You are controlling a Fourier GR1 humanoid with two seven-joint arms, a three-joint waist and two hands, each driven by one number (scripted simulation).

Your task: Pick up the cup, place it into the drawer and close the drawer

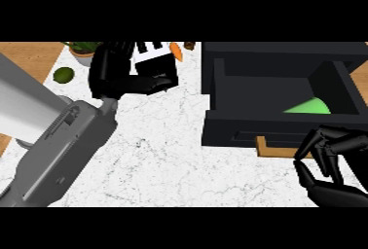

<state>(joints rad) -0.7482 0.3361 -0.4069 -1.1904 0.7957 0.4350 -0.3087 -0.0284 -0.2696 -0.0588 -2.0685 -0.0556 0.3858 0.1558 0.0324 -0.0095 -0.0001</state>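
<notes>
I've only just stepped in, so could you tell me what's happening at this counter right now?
The green cup already lies inside the open black drawer, which has not been pushed shut. The robot's right hand, fingers curled and holding nothing, sits at the drawer's front by its handle. The left hand rests open further back on the marble counter, near a lime, a potted plant and a carrot.

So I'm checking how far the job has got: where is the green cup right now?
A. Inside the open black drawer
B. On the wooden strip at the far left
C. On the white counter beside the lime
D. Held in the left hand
A: the green cup lies inside the open drawer, while the right hand sits at the drawer's front.
</notes>
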